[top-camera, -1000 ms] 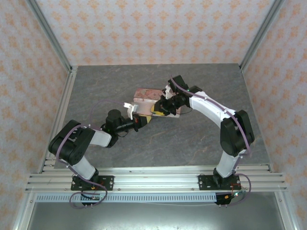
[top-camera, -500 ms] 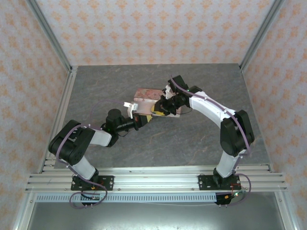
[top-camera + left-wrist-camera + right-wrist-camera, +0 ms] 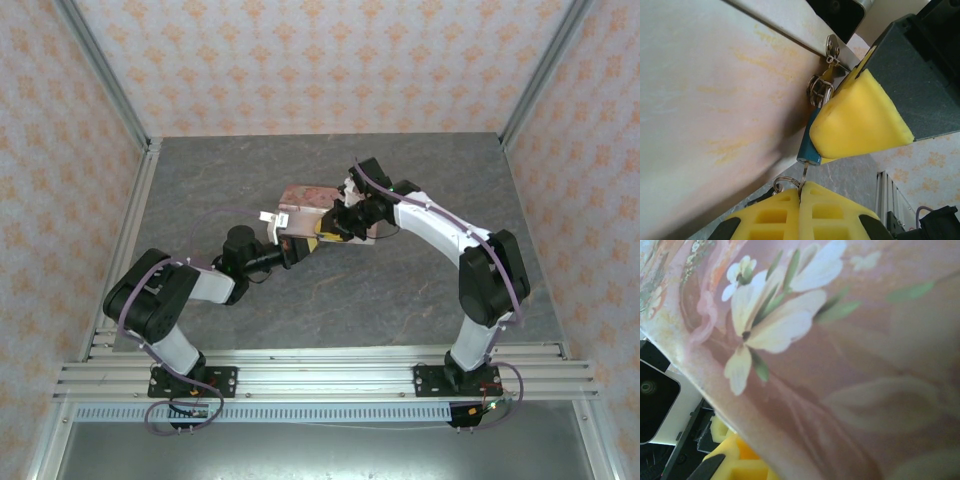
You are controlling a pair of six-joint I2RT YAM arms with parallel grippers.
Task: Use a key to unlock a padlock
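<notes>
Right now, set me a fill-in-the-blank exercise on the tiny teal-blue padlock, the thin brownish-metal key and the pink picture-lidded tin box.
1. The left gripper is ____ on the thin brownish-metal key.
2. The right gripper presses a ____ fingertip against the tiny teal-blue padlock.
3. The pink picture-lidded tin box shows a white ____ in the right wrist view.

Missing words: shut; yellow; flower.

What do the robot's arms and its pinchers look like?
The left arm and the right arm are both made of white tubes joined by chunky black joints, with thin purple cables looping along them. The left gripper and the right gripper are black with soft yellow fingertips shaped like wedges.
</notes>
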